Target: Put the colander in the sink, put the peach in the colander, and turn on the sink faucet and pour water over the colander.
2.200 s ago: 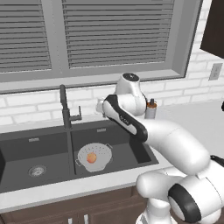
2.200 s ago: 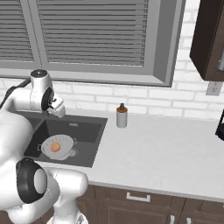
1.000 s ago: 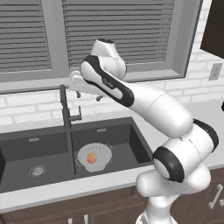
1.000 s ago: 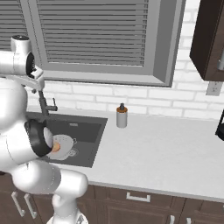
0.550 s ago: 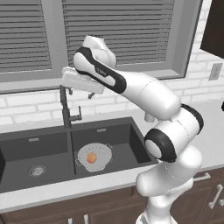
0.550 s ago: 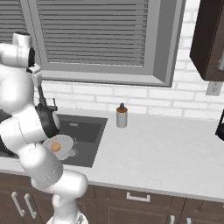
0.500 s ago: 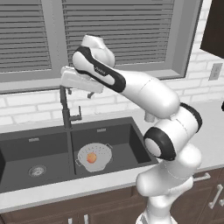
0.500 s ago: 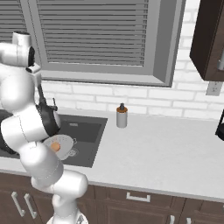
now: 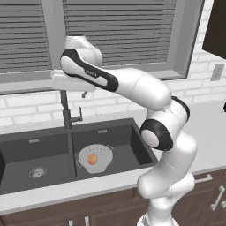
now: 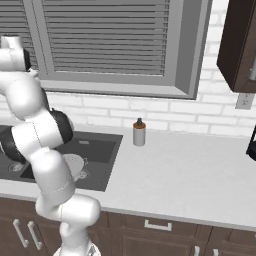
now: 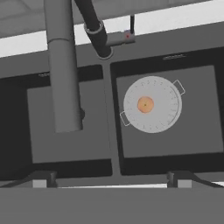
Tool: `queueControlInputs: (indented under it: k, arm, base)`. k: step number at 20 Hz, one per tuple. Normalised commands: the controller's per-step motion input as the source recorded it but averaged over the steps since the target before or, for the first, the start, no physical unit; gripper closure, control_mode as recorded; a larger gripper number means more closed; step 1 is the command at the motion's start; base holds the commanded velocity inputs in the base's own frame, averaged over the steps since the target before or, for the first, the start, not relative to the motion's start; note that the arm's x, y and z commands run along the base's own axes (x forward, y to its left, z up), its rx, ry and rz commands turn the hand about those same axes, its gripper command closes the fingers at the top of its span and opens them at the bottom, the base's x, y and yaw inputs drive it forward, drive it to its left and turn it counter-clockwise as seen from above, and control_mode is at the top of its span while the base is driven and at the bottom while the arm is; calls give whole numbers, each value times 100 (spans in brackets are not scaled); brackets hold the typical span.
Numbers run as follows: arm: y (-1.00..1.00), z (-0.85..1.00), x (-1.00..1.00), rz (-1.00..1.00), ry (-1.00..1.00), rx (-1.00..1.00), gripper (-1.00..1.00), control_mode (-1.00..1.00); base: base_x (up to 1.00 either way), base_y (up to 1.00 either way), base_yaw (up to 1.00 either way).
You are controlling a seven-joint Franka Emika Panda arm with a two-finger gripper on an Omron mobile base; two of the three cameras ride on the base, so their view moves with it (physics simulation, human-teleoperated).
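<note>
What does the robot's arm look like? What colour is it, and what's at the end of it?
The arm is smooth, glossy white, built from rounded tube-like segments with dark grey-black bands and round caps at the joints. One dark band carries small pale lettering, too tiny to read. No loose cables show. The end effector is a flat, boxy white block; in the hand view its two small grey fingertips poke up.

Soap bottle [image 10: 139, 133] beside the sink [image 10: 95, 152]
</note>
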Motion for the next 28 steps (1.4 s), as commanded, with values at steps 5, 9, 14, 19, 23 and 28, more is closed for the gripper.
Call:
queueControlInputs:
  k: [5,9,14,19,23,28]
  arm:
    - [10,-8,12,0,0,-7,-100,-100]
    - [13,-5,13,0,0,-2,-100,-100]
    - [9,-10,7,0,0,0,-100,-100]
    - [3,-22,6,0,-1,0,-100,-100]
    - [0,-20,1,0,-5,0,-100,-100]
    - [0,-18,0,0,-10,0,-100,-100]
  base:
    - [0,0,0]
    - [0,0,0]
    - [0,0,0]
    - [0,0,0]
    - [0,0,0]
    - [0,0,0]
